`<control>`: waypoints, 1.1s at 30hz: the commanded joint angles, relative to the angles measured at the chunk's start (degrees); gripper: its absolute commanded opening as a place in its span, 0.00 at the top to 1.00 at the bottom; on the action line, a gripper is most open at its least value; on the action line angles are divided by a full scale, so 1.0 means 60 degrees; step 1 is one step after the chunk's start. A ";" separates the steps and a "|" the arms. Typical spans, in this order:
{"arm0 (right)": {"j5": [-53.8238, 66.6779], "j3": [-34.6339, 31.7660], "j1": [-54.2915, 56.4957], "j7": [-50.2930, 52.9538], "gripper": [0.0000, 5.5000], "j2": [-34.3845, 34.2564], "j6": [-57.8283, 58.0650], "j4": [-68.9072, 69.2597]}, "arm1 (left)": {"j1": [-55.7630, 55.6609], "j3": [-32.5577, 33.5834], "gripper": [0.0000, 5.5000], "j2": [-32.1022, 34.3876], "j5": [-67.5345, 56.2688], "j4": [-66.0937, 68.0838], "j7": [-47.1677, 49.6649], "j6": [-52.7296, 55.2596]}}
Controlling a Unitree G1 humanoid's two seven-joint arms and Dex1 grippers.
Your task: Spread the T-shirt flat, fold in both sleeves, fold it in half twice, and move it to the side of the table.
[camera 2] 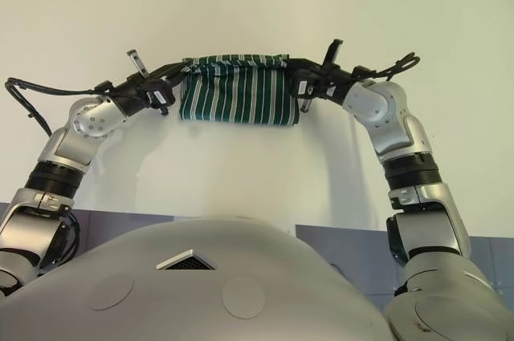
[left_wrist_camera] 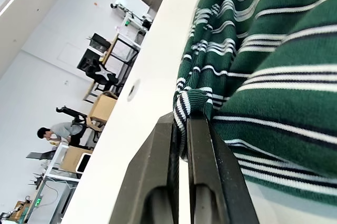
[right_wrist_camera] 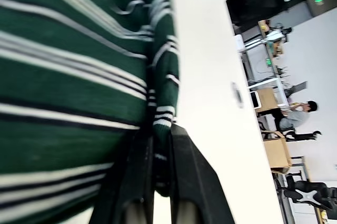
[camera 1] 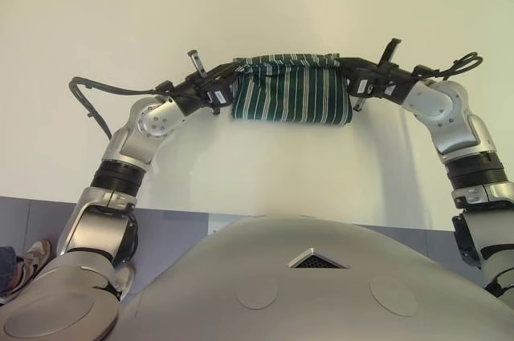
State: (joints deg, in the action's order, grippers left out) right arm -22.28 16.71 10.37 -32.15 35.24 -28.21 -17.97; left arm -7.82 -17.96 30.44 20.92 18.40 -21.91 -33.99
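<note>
Left eye view: a dark green T-shirt (camera 1: pixel 293 88) with white stripes, bunched into a folded rectangle, sits upper centre of the frame over the white counter (camera 1: pixel 241 4). The left jaws pinch its upper left corner, and the right jaws pinch its upper right corner. In both wrist views each pair is closed tight on a striped edge of the cloth.

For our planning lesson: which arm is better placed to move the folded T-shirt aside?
Neither clearly: left pincer and right pincer each clamp one corner of the T-shirt, symmetrically, so probably both together.
</note>
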 commanded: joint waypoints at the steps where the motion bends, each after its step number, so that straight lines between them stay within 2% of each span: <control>1: -0.0304 0.0273 0.0139 0.0314 0.97 -0.0181 -0.0048 -0.0947 | -0.0177 -0.0281 1.00 -0.0255 0.0050 0.1211 -0.0282 0.0358; 3: -0.0336 0.0242 0.0417 0.0692 0.97 -0.0359 -0.0030 -0.1369 | -0.0529 -0.0198 1.00 -0.0525 -0.0152 0.1783 -0.0240 0.0593; 4: -0.0245 0.0158 0.0566 0.0908 0.90 -0.0491 -0.0010 -0.1578 | -0.0725 -0.0082 1.00 -0.0666 -0.0324 0.2038 -0.0177 0.0708; 7: 0.0819 -0.0403 0.1022 0.1154 0.81 -0.1084 0.0126 -0.2166 | -0.1353 0.0502 1.00 -0.1084 -0.1032 0.2714 0.0107 0.1067; 12: 0.4422 -0.2574 0.2553 0.0474 0.61 -0.2541 0.2023 -0.3607 | -0.2999 0.1687 1.00 -0.1925 -0.2376 0.4562 0.0269 0.2223; 16: 0.5659 -0.3518 0.3371 -0.0060 0.48 -0.2882 0.3148 -0.4810 | -0.4126 0.2868 1.00 -0.2479 -0.3722 0.5911 -0.0034 0.3242; 18: 0.5805 -0.3659 0.3413 -0.0235 0.40 -0.2950 0.3068 -0.4774 | -0.4368 0.3380 0.90 -0.2605 -0.4312 0.6187 -0.0307 0.3719; 19: 0.5895 -0.3688 0.3371 -0.0418 0.37 -0.3031 0.2931 -0.4545 | -0.4447 0.3600 0.86 -0.2640 -0.4585 0.6282 -0.0518 0.3965; 23: 0.5799 -0.3189 0.2906 -0.1259 0.23 -0.3387 0.2085 -0.3152 | -0.4625 0.4101 0.86 -0.2665 -0.5230 0.6439 -0.1322 0.4809; 26: 0.5187 -0.2607 0.2857 -0.1232 0.23 -0.3696 0.1268 -0.2725 | -0.4504 0.4092 0.86 -0.2649 -0.5366 0.6307 -0.2089 0.5156; 29: 0.4549 -0.2146 0.3045 -0.0928 0.22 -0.3919 0.0656 -0.2624 | -0.3936 0.3845 0.76 -0.2663 -0.5360 0.5441 -0.3020 0.4961; 33: 0.2221 -0.1094 0.3753 0.0810 0.22 -0.3869 0.0034 -0.3857 | -0.3601 0.3880 0.63 -0.2786 -0.5580 0.4612 -0.3499 0.5104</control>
State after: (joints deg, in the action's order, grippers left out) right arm -2.45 7.15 29.34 -32.69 11.80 -26.95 -36.85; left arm -29.87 5.12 13.79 -11.35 48.12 -41.90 -4.09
